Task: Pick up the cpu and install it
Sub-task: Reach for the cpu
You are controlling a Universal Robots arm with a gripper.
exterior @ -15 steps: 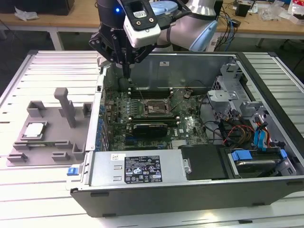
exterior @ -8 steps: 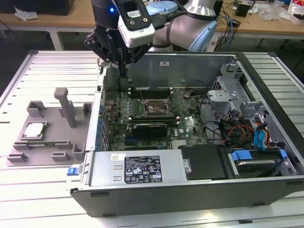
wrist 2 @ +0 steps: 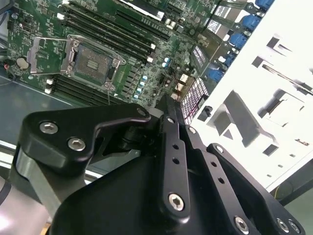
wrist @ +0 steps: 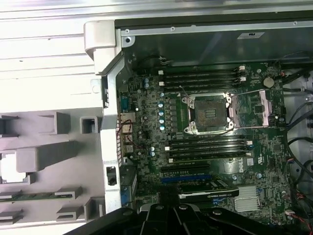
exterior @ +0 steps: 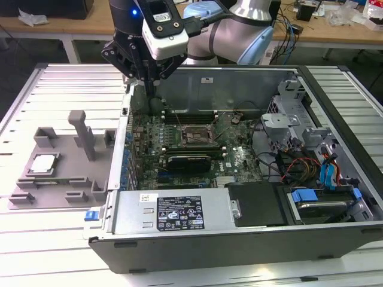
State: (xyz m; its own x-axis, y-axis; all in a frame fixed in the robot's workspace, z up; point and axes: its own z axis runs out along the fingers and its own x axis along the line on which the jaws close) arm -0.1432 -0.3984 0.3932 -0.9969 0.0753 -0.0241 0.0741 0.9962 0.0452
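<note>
The cpu (exterior: 45, 162), a small silvery square chip, lies in the grey plastic tray (exterior: 36, 197) on the table, on the exterior view's left of the open computer case. My gripper (exterior: 149, 94) hangs above the case's rear corner nearest the tray, well apart from the cpu. In the second wrist view its black fingers (wrist 2: 168, 105) meet at the tips, shut with nothing between them. The motherboard's socket (exterior: 197, 136) stands open with its metal frame lifted, and both wrist views show it, socket (wrist 2: 90, 58) and socket (wrist: 209, 113).
The case (exterior: 197, 218) lies on its side with its wall between tray and motherboard. Upright posts (exterior: 84, 134) rise from the tray. Memory slots (wrist: 205, 76), a graphics card (exterior: 188, 161), cables and drive cages (exterior: 317, 179) surround the socket. A cluttered bench stands behind.
</note>
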